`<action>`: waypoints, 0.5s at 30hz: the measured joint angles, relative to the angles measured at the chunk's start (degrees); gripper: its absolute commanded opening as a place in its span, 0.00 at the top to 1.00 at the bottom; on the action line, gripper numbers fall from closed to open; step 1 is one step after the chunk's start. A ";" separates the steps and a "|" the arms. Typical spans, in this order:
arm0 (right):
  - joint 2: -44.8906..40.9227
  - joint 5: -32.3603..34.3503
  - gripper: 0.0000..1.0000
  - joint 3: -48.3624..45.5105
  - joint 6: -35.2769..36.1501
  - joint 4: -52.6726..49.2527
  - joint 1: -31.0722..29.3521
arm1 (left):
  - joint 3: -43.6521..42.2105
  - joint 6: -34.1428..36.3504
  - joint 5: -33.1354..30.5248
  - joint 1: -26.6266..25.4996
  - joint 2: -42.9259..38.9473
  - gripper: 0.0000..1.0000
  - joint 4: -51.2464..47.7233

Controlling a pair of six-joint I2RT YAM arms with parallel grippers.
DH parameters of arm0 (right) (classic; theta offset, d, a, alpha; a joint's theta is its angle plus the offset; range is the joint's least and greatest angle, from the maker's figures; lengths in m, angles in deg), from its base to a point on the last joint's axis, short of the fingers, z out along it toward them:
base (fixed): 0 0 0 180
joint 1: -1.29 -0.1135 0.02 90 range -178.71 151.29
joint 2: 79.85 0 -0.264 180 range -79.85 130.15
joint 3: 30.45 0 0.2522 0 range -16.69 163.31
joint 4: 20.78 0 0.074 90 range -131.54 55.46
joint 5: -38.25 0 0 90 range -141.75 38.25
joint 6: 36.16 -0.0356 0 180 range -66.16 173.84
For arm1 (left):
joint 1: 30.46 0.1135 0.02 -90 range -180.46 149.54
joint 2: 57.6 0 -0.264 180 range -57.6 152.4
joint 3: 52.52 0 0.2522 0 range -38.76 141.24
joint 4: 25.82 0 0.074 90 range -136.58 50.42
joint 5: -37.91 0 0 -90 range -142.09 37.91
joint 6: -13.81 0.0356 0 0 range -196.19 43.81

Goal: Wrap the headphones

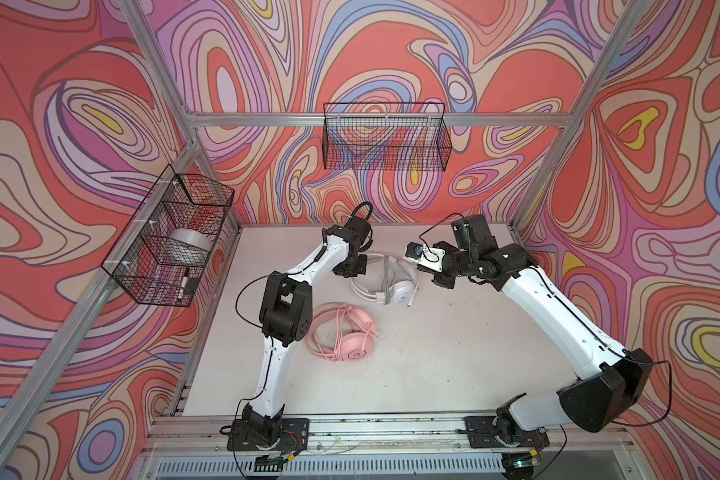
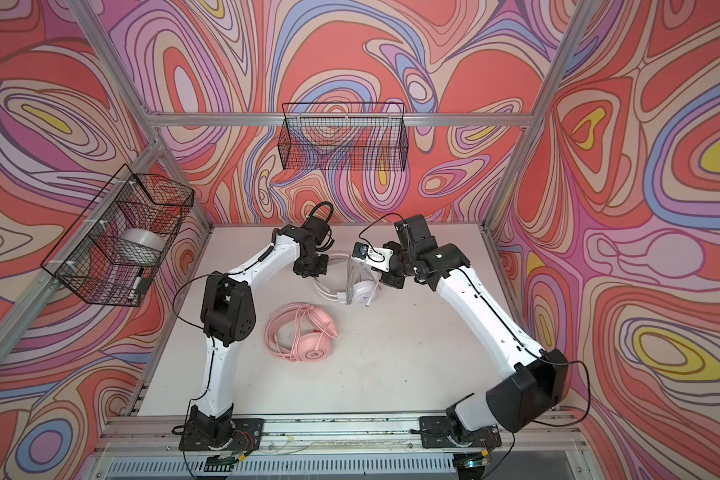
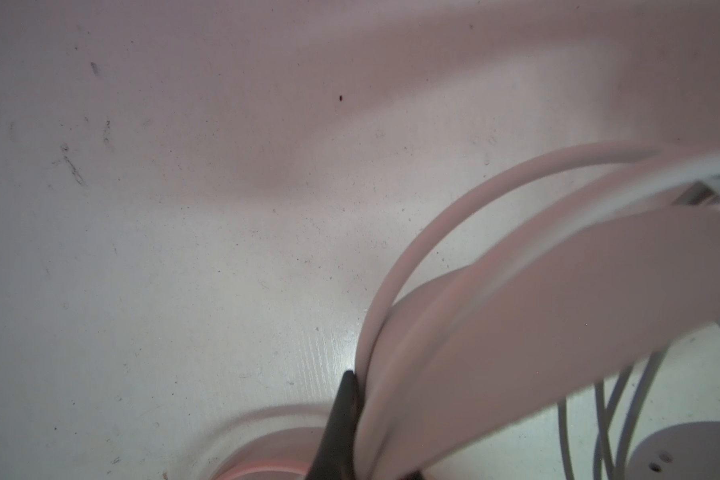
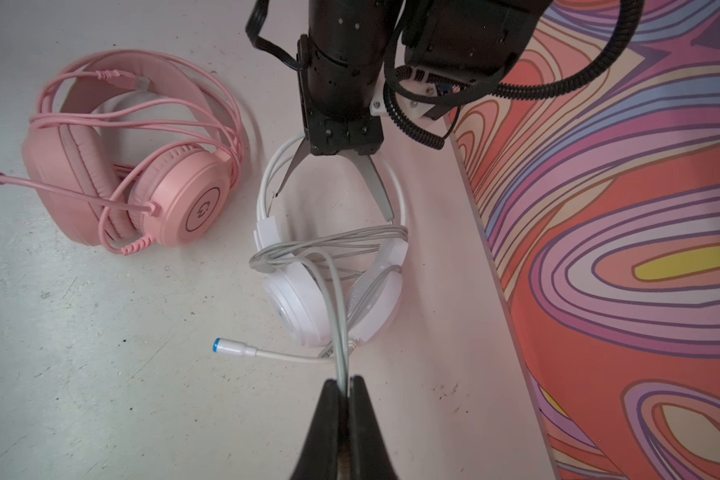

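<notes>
The white headphones [image 1: 400,289] [image 4: 304,299] lie at the back middle of the table. Their grey cable [image 4: 329,245] runs in several turns across the two arms above the earcups. My left gripper [image 1: 352,270] comes down from above and is shut on their headband; one black finger [image 3: 341,415] presses against the band. My right gripper [image 4: 345,384] is shut on a strand of the grey cable held up high, well above the earcups and a white stalk with a blue tip [image 4: 229,348]. The pink headphones [image 1: 352,340] [image 4: 175,195] lie nearer the front, with their pink cable looped around them.
A wire basket [image 1: 171,245] on the left wall holds a tape roll and a marker. Another wire basket [image 1: 385,141] hangs on the back wall. The table's back edge [image 4: 487,249] meets the patterned wall close to the white headset.
</notes>
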 measured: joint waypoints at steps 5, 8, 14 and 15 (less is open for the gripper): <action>4.72 -1.14 1.00 3.23 -0.50 2.43 3.50 | 0.00 0.46 0.17 -0.50 -0.07 1.00 -0.15; 7.08 -1.42 1.00 4.04 -1.25 4.15 5.14 | 0.00 0.90 0.39 -0.83 -0.26 1.00 -0.15; 12.04 -2.84 1.00 6.10 -3.72 6.82 6.86 | 1.01 1.79 0.46 -1.70 -0.35 1.00 -1.01; 12.66 -3.13 1.00 6.23 -4.15 7.23 7.06 | 1.14 1.95 0.50 -1.84 -0.39 1.00 -1.03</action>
